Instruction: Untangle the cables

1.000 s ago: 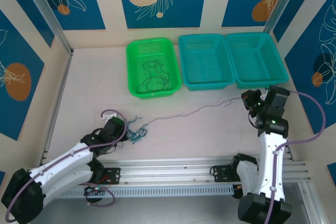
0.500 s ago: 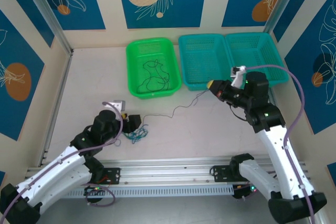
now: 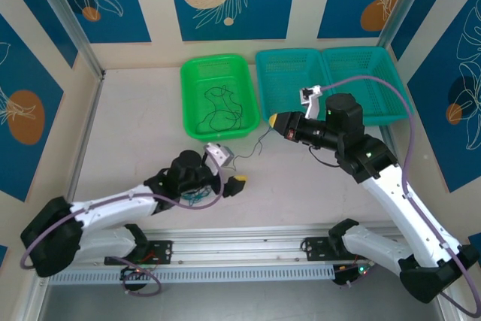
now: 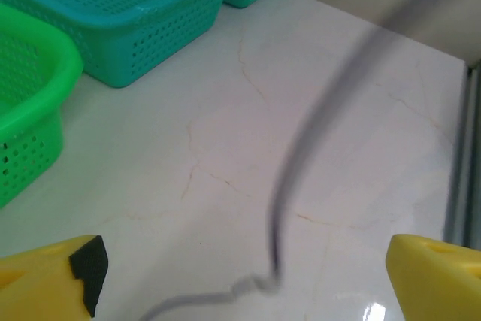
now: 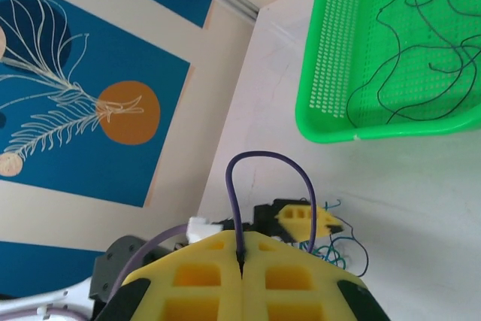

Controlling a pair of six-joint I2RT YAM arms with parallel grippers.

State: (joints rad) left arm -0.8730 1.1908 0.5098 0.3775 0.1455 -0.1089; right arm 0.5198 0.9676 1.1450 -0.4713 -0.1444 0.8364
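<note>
A small tangle of teal, blue and dark cables (image 3: 197, 197) lies on the table under my left arm, and also appears as the tangle (image 5: 347, 252). From it one thin dark strand (image 3: 252, 146) runs up to my right gripper (image 3: 273, 120). That gripper (image 5: 240, 252) is shut on the strand, which loops (image 5: 263, 157) above the yellow fingers. My left gripper (image 3: 233, 172) is open just right of the tangle. Its yellow fingers (image 4: 45, 280) stand wide apart with the blurred strand (image 4: 301, 148) crossing between them, untouched.
A green basket (image 3: 192, 92) at the back holds loose black wires (image 5: 421, 43). Two teal baskets (image 3: 289, 114) (image 3: 394, 99) stand to its right, the nearer one just behind my right gripper. Bare table lies between the arms and at far left.
My right gripper has carried the strand left, from the right baskets to beside the green basket. My left arm has swung right past the tangle, and the strand now hangs slacker.
</note>
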